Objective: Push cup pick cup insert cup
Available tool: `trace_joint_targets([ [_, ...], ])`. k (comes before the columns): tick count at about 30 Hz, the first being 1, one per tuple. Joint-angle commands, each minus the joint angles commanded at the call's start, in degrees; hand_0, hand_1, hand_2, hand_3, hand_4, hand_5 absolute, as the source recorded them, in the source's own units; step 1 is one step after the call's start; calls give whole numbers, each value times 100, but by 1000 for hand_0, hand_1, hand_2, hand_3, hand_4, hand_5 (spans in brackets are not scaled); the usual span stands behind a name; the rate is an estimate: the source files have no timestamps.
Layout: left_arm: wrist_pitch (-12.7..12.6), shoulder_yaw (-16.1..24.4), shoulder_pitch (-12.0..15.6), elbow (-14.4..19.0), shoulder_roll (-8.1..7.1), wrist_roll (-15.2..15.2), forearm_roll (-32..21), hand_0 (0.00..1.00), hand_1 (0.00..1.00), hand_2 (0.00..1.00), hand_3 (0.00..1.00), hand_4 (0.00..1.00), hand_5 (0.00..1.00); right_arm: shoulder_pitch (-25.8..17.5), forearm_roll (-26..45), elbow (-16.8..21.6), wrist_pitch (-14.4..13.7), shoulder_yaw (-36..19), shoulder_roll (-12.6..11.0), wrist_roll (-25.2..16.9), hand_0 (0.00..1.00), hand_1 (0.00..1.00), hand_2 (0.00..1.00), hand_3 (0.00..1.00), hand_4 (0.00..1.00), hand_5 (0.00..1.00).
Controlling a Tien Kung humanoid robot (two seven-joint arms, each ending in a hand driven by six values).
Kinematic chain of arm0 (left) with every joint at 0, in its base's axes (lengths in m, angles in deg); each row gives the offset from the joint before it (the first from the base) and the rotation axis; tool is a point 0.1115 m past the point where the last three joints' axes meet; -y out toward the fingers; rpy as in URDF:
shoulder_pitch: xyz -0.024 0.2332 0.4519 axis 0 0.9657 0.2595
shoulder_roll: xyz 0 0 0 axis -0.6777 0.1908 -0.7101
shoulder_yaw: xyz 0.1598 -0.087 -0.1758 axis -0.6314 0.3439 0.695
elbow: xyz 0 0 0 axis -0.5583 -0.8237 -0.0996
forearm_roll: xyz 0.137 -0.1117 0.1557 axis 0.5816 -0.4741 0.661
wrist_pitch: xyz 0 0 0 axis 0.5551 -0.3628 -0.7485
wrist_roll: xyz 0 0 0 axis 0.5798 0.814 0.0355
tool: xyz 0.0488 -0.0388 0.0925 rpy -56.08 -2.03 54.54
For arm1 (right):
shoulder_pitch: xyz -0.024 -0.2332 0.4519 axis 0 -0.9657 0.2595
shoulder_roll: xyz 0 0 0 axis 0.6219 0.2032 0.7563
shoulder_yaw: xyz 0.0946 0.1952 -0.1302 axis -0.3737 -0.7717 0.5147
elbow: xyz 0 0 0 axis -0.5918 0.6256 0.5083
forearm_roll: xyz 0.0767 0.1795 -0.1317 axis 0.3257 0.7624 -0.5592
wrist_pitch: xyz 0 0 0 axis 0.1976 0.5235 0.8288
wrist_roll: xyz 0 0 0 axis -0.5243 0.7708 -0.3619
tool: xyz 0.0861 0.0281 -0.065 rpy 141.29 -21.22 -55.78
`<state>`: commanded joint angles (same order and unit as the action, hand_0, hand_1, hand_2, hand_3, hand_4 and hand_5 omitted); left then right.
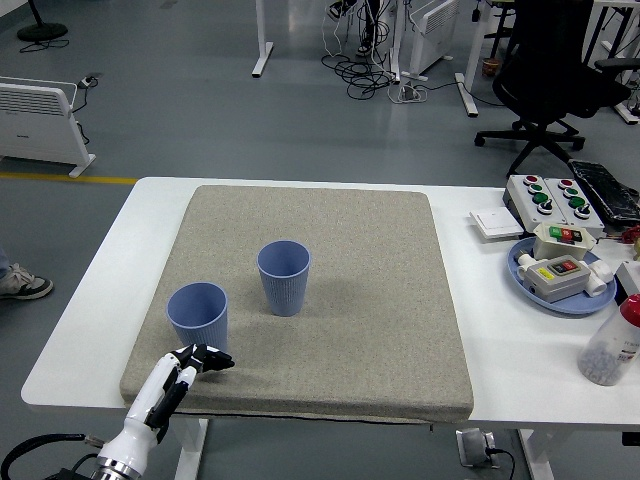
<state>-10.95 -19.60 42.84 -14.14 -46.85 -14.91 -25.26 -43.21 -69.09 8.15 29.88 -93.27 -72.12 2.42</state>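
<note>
Two blue ribbed cups stand upright and open-mouthed on the grey mat. The nearer cup (198, 320) sits toward the mat's near left corner; the second cup (284, 277) stands just beside it, up and to the right, nearer the mat's middle, with a clear gap between them. Both look like thin plastic tumblers: light, stiff enough to hold shape, easy to tip or slide on the fabric, and tapered so one should nest in the other. A push low on the wall would likely keep a cup from toppling; a pick seems best taken around the upper wall, below the rim.

The left hand (190, 365) reaches in over the mat's near edge, just below the nearer cup and apart from it, fingers loosely extended forward and holding nothing.
</note>
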Motion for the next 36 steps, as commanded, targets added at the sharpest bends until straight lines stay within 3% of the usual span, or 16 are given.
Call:
trace_joint_targets([
  [9,44,46,-151,-195,-13,22,-10,674,622,571,533,522,998,11,-7,-1,2,0,-2,1,706,612,693,622,194,558],
  [23,89,167,-417,-592,122,-2,8,670,611,561,529,525,998,24,-48,0,-3,-27,8,7,706,612,692,622,195,558],
  [36,178,157,-1014,-1264,428,21,-50,666,606,557,526,525,998,21,-62,-1,-1,-35,15,10,707,612,692,622,196,556],
])
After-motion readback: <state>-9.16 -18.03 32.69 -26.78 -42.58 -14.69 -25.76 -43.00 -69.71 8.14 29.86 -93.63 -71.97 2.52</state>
